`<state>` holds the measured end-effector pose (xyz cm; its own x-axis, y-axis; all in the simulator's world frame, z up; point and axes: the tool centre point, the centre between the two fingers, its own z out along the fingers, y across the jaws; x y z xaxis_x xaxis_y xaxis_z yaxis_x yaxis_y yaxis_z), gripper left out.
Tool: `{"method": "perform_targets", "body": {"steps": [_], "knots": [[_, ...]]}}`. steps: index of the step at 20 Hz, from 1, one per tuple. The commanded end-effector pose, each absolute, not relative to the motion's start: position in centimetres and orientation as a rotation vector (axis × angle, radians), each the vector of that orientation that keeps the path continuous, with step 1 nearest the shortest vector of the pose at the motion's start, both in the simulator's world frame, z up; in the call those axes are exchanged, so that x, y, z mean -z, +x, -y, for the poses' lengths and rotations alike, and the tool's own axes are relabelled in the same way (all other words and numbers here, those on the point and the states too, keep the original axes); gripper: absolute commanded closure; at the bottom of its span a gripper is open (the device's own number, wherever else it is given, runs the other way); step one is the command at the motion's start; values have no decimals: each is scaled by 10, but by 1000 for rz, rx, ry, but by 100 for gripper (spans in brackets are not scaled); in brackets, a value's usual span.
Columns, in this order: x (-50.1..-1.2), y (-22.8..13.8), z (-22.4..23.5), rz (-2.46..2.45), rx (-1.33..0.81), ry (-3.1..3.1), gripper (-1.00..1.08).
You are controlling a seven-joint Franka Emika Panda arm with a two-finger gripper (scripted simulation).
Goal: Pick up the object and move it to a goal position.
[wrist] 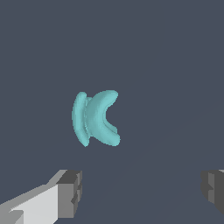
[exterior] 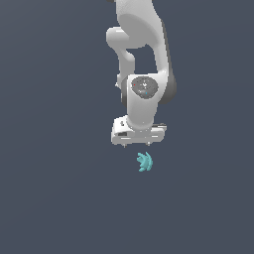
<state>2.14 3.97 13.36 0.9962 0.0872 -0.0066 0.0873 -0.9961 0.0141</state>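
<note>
Dark slate-blue ground is lying bare under the teal object (exterior: 145, 162), while the gripper (exterior: 138, 144) is hovering above it, fingers (wrist: 70, 192) spread wide.

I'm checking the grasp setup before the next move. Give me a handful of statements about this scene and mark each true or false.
1. The fingers are spread apart with nothing between them. True.
2. The teal object is already held by the gripper. False: it lies apart from the gripper, ungrasped.
3. In the exterior view, the teal object sits below the gripper, a little toward that view's right. True.
4. The teal object is a plain cube. False: it has curved, pointed lobes fanning out.
5. Several other items lie around the teal object. False: only the flat dark ground shows around it.
</note>
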Motion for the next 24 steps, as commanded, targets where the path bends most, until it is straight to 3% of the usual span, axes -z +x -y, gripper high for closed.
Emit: {"method": "perform_targets", "body": {"steps": [1,11,24], "knots": [[-125,30,-50,-150,8,3126,-92],[-98,53,-81,-186,1,3135,-92],[-71,54,-84,-189,1,3136,-92]]}}
